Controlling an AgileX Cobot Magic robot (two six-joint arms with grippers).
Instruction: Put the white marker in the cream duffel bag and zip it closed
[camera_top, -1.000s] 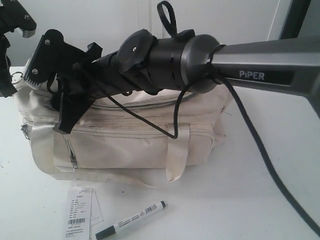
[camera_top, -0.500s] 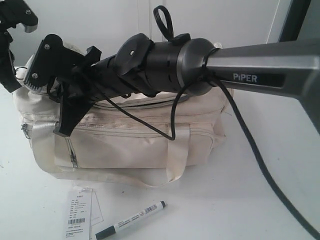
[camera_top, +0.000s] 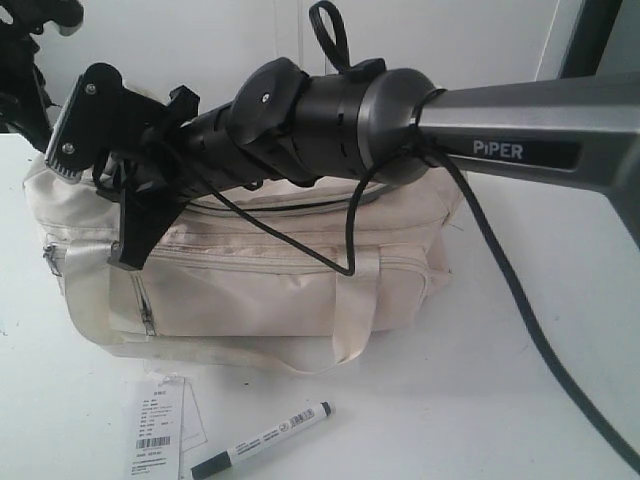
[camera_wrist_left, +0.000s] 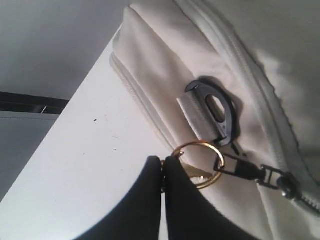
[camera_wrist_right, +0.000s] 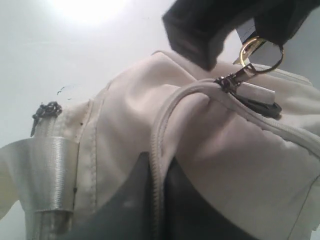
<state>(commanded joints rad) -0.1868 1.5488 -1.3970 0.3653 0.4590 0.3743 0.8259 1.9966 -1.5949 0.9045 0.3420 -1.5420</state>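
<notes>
At the left end of the cream duffel bag, both arms were set on the top zipper. The left tool was closed on the gold ring clipped to the zipper pull, its fingertips pressed together over the ring's edge. The right tool, reaching across from the right of the scene, was pinched shut on a fold of the bag's fabric along the zipper seam, near that ring, apparently to brace the bag. The white marker lay on the desk on the near side of the bag, well apart from both tools and just right of a paper tag.

The step in hand looked to be opening the bag, with the marker not yet picked up. The zipper seemed closed where it showed, though the right arm hid much of it. The next move would call for the left tool to draw the ring along the track toward the right while the right tool held the soft fabric taut, since slack cloth could bunch and jam the slider. One tool would then have to let go and fetch the marker.
</notes>
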